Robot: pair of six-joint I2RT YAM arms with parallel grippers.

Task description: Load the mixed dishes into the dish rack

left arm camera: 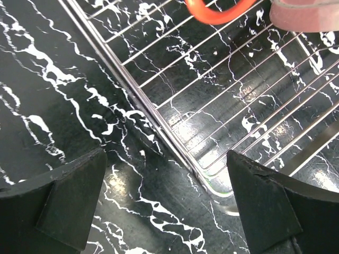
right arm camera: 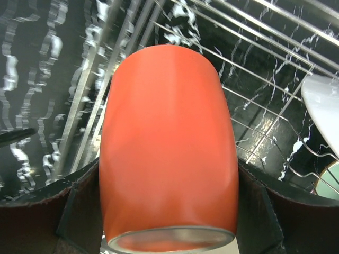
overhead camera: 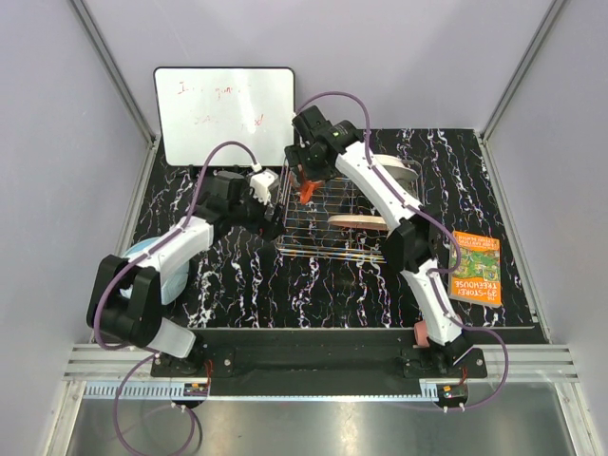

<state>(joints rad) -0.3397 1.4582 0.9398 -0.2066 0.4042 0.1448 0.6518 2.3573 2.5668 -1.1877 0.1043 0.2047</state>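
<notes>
The right gripper (right arm camera: 168, 180) holds the orange mug (right arm camera: 167, 132), its fingers (right arm camera: 79, 211) pressed against the mug's two sides. The mug's long axis runs along the fingers. The end with a pale grey ring faces the wrist camera and the other end points down at the wires of the dish rack (overhead camera: 323, 231). Which end is the mouth cannot be told. From above, the mug hangs over the far left part of the rack, and whether it touches the wires cannot be told.

The left gripper (left arm camera: 167, 211) sits low at the rack's left side. Its fingers are spread wide with nothing between them except a corner of the rack and the black marbled table (overhead camera: 247, 275).

In the rack, a pink-and-cream plate (overhead camera: 356, 221) lies near the middle. A white plate (right arm camera: 323, 106) and the edge of a mint-green bowl (right arm camera: 331, 182) are to the right of the mug.

An orange book (overhead camera: 475, 269) lies on the table right of the rack, its cover reading "STOREY TREEHOUSE". A whiteboard (overhead camera: 225, 114) leans behind the rack, with faint red writing too pale to read.
</notes>
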